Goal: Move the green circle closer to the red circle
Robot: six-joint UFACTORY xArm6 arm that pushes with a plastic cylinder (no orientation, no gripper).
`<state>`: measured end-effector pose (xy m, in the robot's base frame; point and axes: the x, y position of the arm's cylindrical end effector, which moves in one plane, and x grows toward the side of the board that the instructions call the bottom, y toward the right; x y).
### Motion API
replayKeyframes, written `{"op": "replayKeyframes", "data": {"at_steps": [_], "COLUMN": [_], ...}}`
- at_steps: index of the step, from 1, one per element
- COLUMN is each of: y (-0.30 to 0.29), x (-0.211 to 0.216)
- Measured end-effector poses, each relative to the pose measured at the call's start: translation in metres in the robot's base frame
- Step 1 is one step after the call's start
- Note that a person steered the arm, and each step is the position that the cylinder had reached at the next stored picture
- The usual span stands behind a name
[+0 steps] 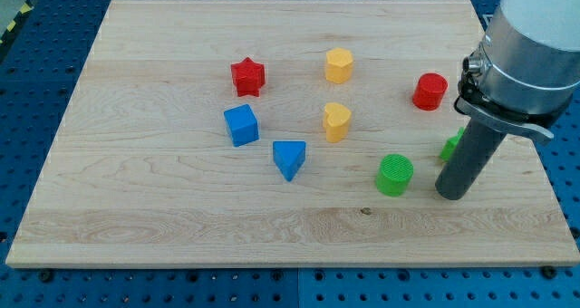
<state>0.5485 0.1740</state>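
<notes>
Green circle (394, 175) sits on the bench (163, 208) just to the view's left of my tip (452, 196), not touching it. Red circle (430, 91) lies above both, toward the view's top, with open wood between. A second green block (451, 147) peeks out beside the rod, shape unclear. No pincer shows, so I cannot tell its state.

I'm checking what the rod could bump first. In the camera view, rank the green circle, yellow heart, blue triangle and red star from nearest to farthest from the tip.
Measured from my tip:
1. green circle, just to the tip's left in the view.
2. yellow heart, further left and up.
3. blue triangle, left of centre.
4. red star, farthest, toward the view's upper left.
</notes>
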Motion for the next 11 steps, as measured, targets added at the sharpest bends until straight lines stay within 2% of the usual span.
{"op": "replayKeyframes", "data": {"at_steps": [8, 10, 11], "y": [-0.055, -0.068, -0.066], "x": [0.025, 0.02, 0.001]}}
